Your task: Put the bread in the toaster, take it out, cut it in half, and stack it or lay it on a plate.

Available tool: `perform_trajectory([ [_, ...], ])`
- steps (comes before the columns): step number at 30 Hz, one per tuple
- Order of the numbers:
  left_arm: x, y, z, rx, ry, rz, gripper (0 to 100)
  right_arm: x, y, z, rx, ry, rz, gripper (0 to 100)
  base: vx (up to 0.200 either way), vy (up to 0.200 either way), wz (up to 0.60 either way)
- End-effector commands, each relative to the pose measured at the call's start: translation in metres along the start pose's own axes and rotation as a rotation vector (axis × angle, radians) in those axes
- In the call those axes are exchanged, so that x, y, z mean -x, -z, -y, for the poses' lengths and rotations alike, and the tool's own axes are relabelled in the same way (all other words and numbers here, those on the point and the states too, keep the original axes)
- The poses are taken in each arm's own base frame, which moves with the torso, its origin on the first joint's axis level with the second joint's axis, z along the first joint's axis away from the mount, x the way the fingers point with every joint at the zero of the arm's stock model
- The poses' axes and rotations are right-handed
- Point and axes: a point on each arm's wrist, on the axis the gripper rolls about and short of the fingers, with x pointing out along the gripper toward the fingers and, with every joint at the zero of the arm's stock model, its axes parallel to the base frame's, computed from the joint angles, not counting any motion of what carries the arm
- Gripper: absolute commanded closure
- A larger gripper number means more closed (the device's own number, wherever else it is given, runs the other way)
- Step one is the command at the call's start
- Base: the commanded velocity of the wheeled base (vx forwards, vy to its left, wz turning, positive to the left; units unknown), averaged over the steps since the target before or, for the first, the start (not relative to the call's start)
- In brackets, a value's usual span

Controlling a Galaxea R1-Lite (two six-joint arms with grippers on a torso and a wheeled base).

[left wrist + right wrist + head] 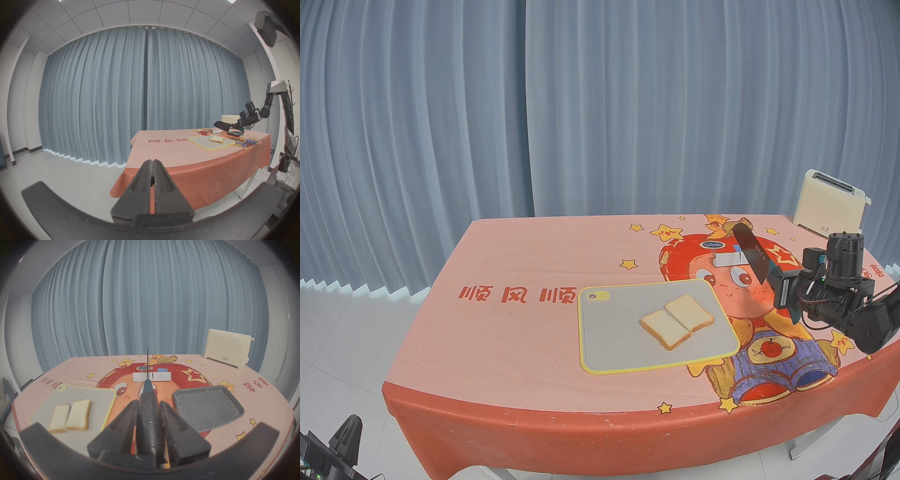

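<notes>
The bread (pixel 677 321) lies cut in two on the board (pixel 612 337), the halves side by side with only a thin seam between them. The board sits mid-counter (pixel 519 350), on the orange cloth.

Over on the right, the right pincer (pixel 781 281) hangs above the counter, pinching the knife (pixel 751 251) by its dark handle, one finger on either side. The blade angles up and away toward the far side, clear of the bread. The bread is well apart from this pincer, off to its left and lower, flat on the board.

From the right wrist the blade shows edge-on, lined up with a white block (pixel 152 377) farther along the cloth. The dark plate (pixel 206 407) sits just to the right of the pincer, bare. The toaster (pixel 831 203) stands at the far right corner, well away from the board.

The left pincer (pixel 152 187) is pressed together, holding nothing, low and off the counter's left end. The bread is far across the counter from it.
</notes>
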Motion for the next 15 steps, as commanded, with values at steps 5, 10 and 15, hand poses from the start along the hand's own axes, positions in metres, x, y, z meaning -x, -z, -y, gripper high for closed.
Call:
perform_trajectory([
  [5,-0.0014,0.0047,-0.0001,0.000,0.000,-0.018,100,-0.0066,0.0030,0.0055,0.003,0.018,-0.013,100,0.000,0.000,0.00],
  [10,-0.0014,0.0047,-0.0001,0.000,0.000,-0.018,100,-0.0090,0.0052,0.0050,0.005,0.019,-0.021,100,0.000,0.000,0.00],
  [15,-0.0014,0.0047,-0.0001,0.000,0.000,-0.018,100,-0.0107,0.0070,0.0050,0.005,0.019,-0.028,100,0.000,0.000,0.00],
])
